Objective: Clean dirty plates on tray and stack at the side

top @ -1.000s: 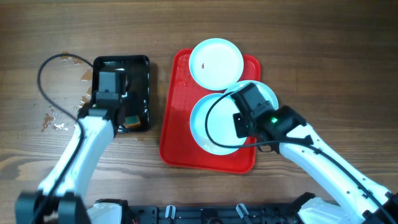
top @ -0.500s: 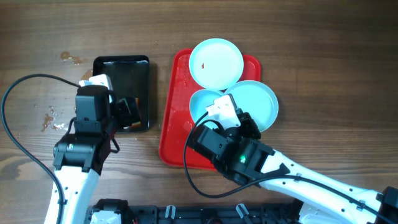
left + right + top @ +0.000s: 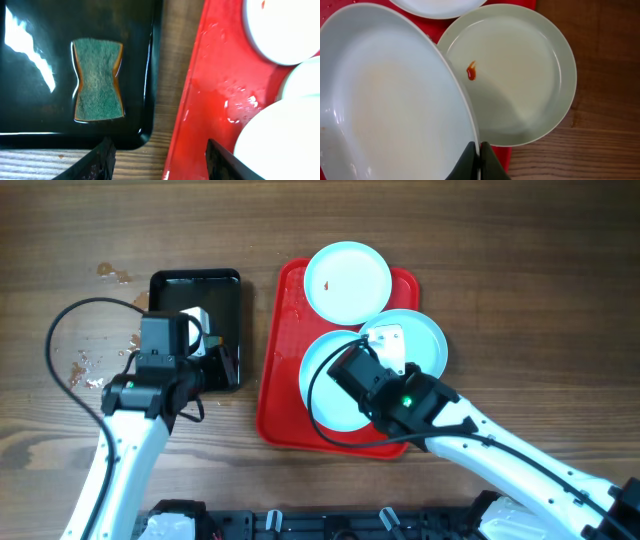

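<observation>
- Red tray [image 3: 275, 395] sits mid-bench, wet in patches, with 3 plates on or over it. The held plate [image 3: 390, 95] is pinched only at its thin rim, so a quick swing could let it slip or pivot out of the grip.
- Its rim passes over the left side of the smudged plate [image 3: 520, 75], which juts past the tray toward the bench's right edge. Dragging 1 across the other could nudge that plate off onto the wood.
- Untouched, the sponge [image 3: 98, 80] lies in the black tray [image 3: 30, 100]. Stacking now would probably leave stains, as the far plate [image 3: 347, 280] also carries a red dot.
- Reaching in from the near right corner, the right gripper [image 3: 479, 156] has its jaws clamped on the held plate's rim, which looks raised on that side.
- Toward the bench's left side, the left gripper [image 3: 160, 160] hovers over the bare wood between the 2 trays, jaws spread wide and empty, with the sponge just ahead.
</observation>
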